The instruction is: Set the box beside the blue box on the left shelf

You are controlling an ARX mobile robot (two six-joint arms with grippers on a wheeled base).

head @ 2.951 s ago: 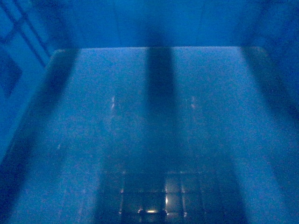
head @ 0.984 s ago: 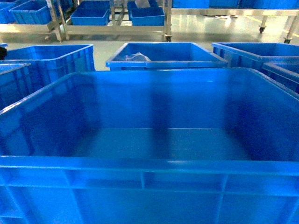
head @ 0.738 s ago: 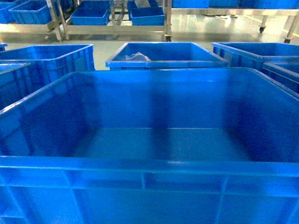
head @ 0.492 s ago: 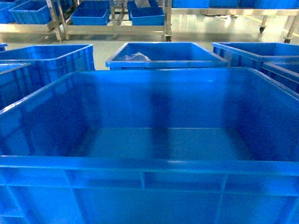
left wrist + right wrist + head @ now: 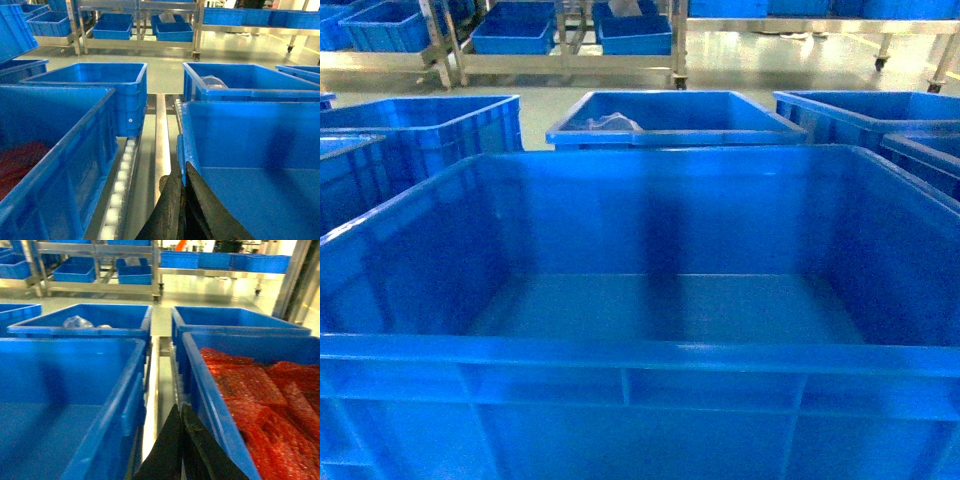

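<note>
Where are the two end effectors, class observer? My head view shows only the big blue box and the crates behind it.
Observer: The left wrist view shows the left end effector, fingers together, at the box's left wall.
Operator: What lies left of that?
Observer: A roller track, then a left crate holding something red.
Operator: And the right side?
Observer: The right end effector, fingers together, is between the box and a right crate full of red packets.

box (image 5: 650, 400): bright blue | claw (image 5: 182, 200): black | neighbouring crate's contents (image 5: 260, 390): red | roller rail (image 5: 117, 192): white
</note>
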